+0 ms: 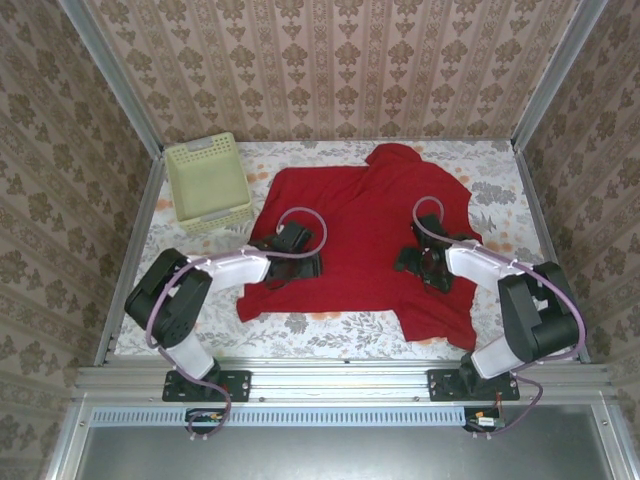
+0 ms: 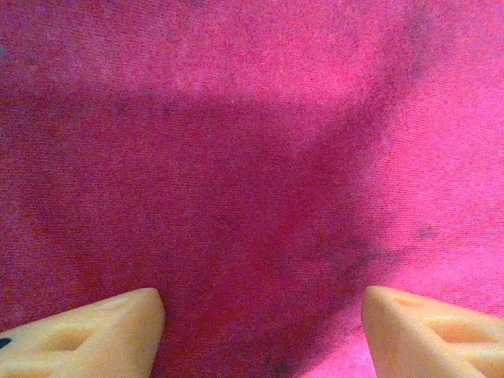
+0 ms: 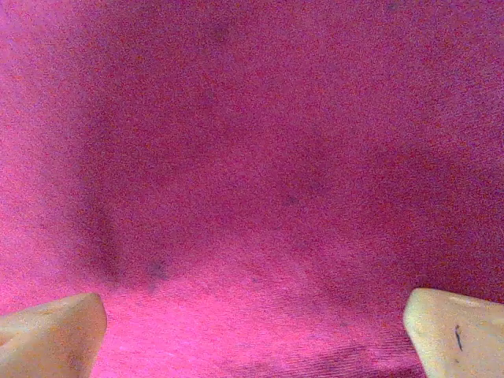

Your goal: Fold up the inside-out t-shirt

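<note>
Find the inside-out t-shirt [image 1: 365,235] spread at worktop [image 1: 330,325] centre. With left gripper [image 2: 264,315] at its 8 o'clock and right gripper [image 3: 252,315] at 4 o'clock, both parted and empty (nothing pinched yet), lower evenly, pinch cloth, lift together.

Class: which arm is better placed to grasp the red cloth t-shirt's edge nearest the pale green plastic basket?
Left, probably: left gripper, open, is over the red cloth t-shirt nearer the pale green plastic basket; right gripper farther off.
</note>
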Tool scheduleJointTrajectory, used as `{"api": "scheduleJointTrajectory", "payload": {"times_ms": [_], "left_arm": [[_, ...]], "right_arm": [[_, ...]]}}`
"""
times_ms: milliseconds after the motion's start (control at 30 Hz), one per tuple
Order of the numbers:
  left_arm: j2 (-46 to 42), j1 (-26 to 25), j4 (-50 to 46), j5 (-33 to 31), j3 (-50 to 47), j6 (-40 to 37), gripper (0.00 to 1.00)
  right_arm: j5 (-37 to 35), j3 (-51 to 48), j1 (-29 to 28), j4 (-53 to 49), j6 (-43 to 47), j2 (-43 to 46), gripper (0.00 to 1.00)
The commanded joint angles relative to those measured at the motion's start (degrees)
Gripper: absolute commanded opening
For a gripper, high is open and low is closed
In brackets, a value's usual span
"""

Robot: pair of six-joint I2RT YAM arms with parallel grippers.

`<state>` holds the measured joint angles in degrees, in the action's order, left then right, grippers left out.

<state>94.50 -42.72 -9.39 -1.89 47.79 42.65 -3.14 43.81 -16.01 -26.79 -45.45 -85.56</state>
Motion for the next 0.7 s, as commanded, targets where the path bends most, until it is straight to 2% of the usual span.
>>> {"api": "scheduleJointTrajectory", "payload": {"times_ms": [0,133,267,333,467,567,667], "left_arm": [[-0.7,-5.0,-1.6,0.6,-7.0,7.4,0.70],[-3.4,-10.2,-2.6,-2.0,-9.5,12.0,0.71],[-8.1,-10.4,-7.1,-4.2,-6.5,9.8,0.72],[-9.6,-8.3,-12.3,-6.9,-1.1,5.2,0.74],[-8.1,0.5,-19.4,-8.7,12.9,-4.3,0.74],[-1.5,6.0,-23.7,-12.5,24.9,-9.4,0.73],[6.5,9.6,-26.0,-15.7,35.3,-13.0,0.70]], "right_arm": [[-5.2,-3.1,0.5,-5.7,-7.9,3.7,1.00],[-5.5,-7.5,1.6,-8.0,-11.3,9.7,1.00],[-7.4,-8.7,2.7,-10.3,-9.7,16.0,1.00],[-9.7,-5.4,2.8,-12.7,-6.6,18.1,1.00],[-9.9,3.0,2.9,-11.7,1.6,19.3,1.00],[-7.2,8.8,3.0,-7.1,7.3,16.8,1.00],[-5.8,16.2,3.3,-5.6,11.7,10.3,1.00]]}}
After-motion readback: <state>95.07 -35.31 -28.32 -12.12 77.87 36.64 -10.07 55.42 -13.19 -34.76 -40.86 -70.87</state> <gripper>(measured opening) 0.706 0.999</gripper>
